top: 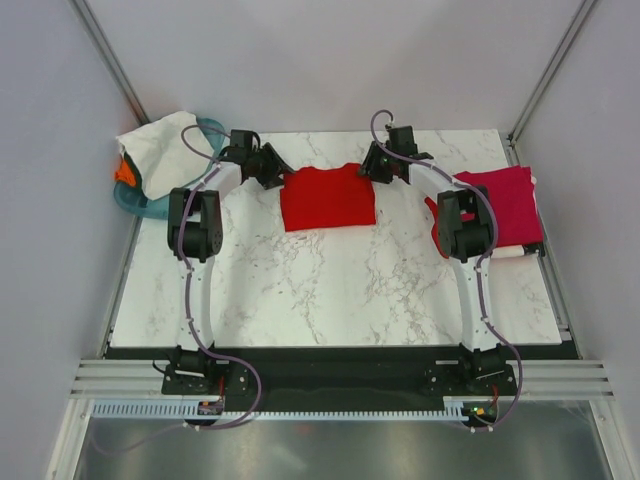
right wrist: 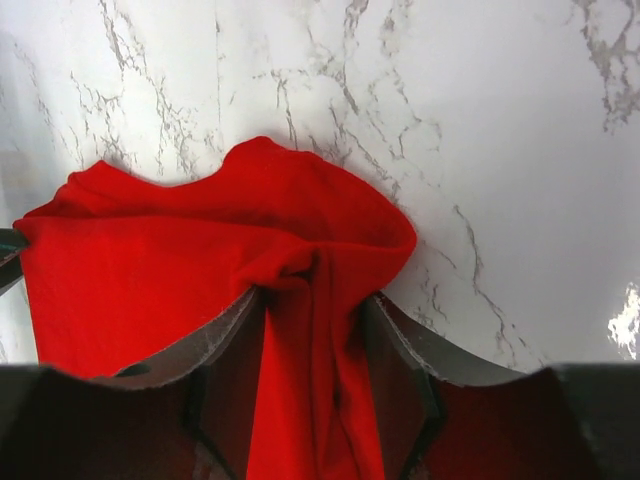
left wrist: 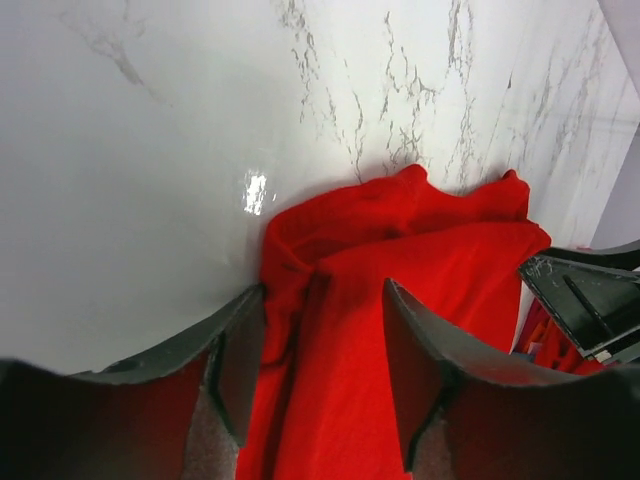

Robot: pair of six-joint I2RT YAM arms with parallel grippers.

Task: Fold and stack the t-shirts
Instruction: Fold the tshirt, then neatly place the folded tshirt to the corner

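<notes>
The bright red t-shirt (top: pixel 327 198) lies folded into a rough rectangle at the back middle of the marble table. At its far left corner, the left gripper (top: pixel 281 178) (left wrist: pixel 322 300) has its jaws apart, straddling a bunched fold of red cloth (left wrist: pixel 400 260). At the far right corner, the right gripper (top: pixel 370 172) (right wrist: pixel 313 300) is closing on a bunched pleat of the red shirt (right wrist: pixel 200 250), which fills the gap between its fingers. The crimson-pink t-shirt (top: pixel 505 200) lies folded at the table's right edge. The white t-shirt (top: pixel 160 148) hangs over the basket at the far left.
A teal basket (top: pixel 138 207) sits off the table's far left corner, with something orange (top: pixel 124 172) in it. A white roll (top: pixel 512 254) shows under the crimson shirt. Metal frame posts rise at both back corners. The right gripper's body (left wrist: pixel 590 300) shows in the left wrist view.
</notes>
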